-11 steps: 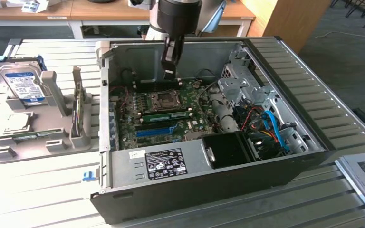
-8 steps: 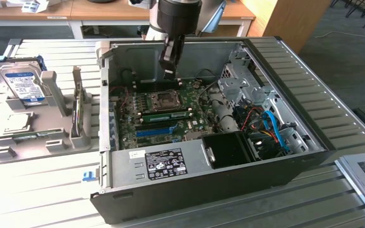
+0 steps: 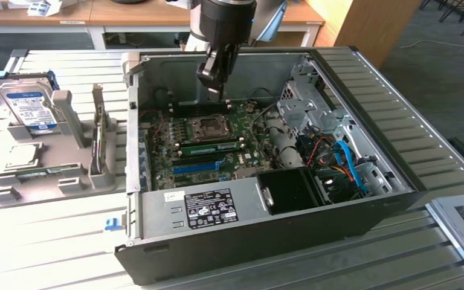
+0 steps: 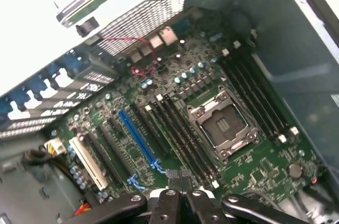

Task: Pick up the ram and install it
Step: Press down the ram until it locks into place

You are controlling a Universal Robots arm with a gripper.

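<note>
Exterior view, my black pincer (image 3: 215, 90) shut and empty above the open grey computer case (image 3: 377, 163), long green ram stick (image 3: 212, 145) seated beside the silver processor socket (image 3: 208, 127), wrist view adding blue expansion slot (image 4: 136, 138), labels unreadable.

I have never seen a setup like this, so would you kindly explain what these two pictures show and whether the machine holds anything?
This is a robot arm working over an open computer case on a slatted table. One picture comes from a camera off the arm. The other comes from a camera on its wrist, looking past the fingers at the motherboard. The gripper hangs inside the case, fingers shut, and I see nothing between them. A green ram stick sits in a slot by the processor socket. Beside the case, a grey holder carries a hard drive.
</note>
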